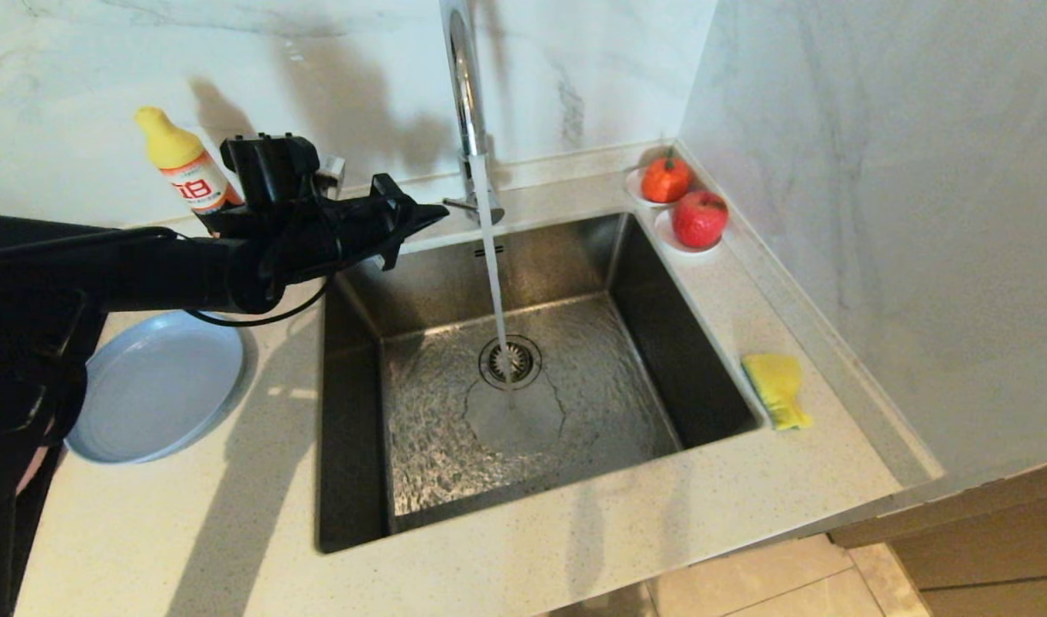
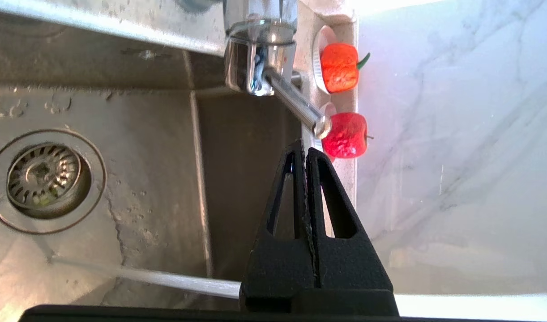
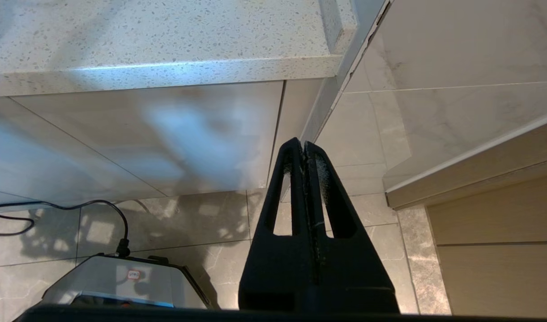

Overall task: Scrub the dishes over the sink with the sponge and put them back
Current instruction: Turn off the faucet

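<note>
Landmark: large rectangular stainless steel sink (image 1: 386, 411), round strainer drain at its floor, tall chrome tap (image 1: 465, 94) at its back rim, water running from the spout into the basin.

Item 1. Small rectangular yellow sponge (image 1: 777, 390), lying on the speckled pale stone counter (image 1: 506, 566) just beside the sink's right rim. Judged soft, light and compressible; best taken across its short sides from above. The green scouring face is not clearly visible, probably turned down.

Item 2. Pale bluish-white round plate (image 1: 159, 386), flat on the counter to the sink's left, partly hidden by the arm. Judged stiff, breakable and slippery when wet; take it at the rim.

Item 3. Left gripper (image 1: 433, 214), black, fingers pressed together and holding nothing, above the sink's back-left corner, tip close to the tap's lever. The sponge lies well apart from it, across the basin; the plate lies nearer, to the front and below.

Item 4. Right gripper (image 3: 304, 145), fingers together, empty, parked above counter level before the cabinet front, away from the sink.

Item 5. Yellow-capped detergent bottle (image 1: 185, 167), behind the sink's left corner. Two red fruits on white saucers (image 1: 686, 201), at its back-right corner.
</note>
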